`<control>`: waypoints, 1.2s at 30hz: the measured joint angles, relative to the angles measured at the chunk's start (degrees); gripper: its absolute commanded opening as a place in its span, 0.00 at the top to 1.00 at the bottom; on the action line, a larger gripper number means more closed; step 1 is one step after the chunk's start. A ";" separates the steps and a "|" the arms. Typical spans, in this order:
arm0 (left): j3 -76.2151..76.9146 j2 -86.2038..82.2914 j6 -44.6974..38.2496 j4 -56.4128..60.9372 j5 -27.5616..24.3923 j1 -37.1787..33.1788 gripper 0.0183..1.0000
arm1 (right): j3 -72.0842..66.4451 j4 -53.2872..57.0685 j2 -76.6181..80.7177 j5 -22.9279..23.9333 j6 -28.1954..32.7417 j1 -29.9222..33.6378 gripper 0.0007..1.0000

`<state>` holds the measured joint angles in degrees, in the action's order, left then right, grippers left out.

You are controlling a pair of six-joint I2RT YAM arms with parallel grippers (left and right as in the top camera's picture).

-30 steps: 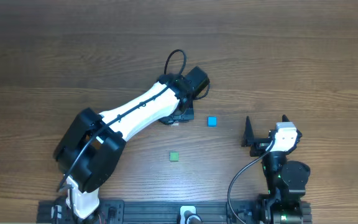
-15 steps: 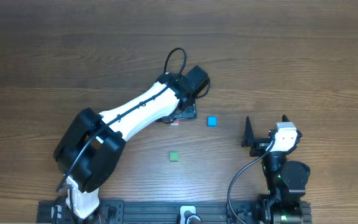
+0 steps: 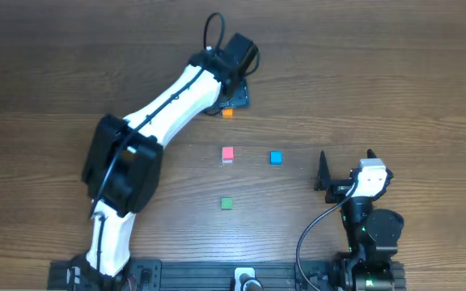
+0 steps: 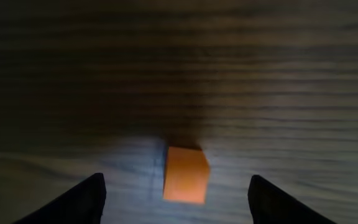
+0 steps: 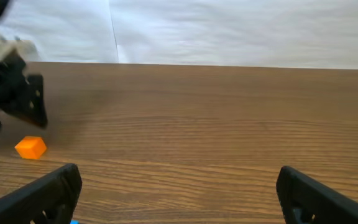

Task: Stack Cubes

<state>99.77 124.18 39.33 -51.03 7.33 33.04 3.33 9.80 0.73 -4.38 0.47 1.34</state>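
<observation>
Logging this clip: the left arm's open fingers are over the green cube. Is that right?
No. The left gripper has its open fingers over the orange cube, as the left wrist view shows; the green cube lies apart, nearer the arms' bases.

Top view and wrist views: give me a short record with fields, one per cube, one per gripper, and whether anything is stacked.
orange cube: on the table, farthest from the arm bases
pink cube: mid-table, left of the blue cube
blue cube: beside the pink cube, not touching
green cube: nearest the bases, alone
left gripper: open, orange cube below its fingers, not clamped
right gripper: open, empty, near its base
stacked: pink cube on a whitish cube; the other cubes lie apart
</observation>
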 measured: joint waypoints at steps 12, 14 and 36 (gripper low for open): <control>0.00 4.39 -4.00 2.45 -2.86 0.59 0.53 | 0.00 0.00 0.00 0.00 0.02 0.00 0.01; 0.00 4.48 -4.11 2.45 -2.86 0.59 0.59 | 0.00 0.00 0.00 0.00 0.00 0.00 0.01; 0.00 4.74 -4.24 1.31 -2.86 0.59 0.90 | 0.00 0.00 0.00 0.00 0.02 0.00 0.01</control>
<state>99.77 128.92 35.09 -49.71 4.47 33.63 3.33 9.80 0.73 -4.38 0.49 1.34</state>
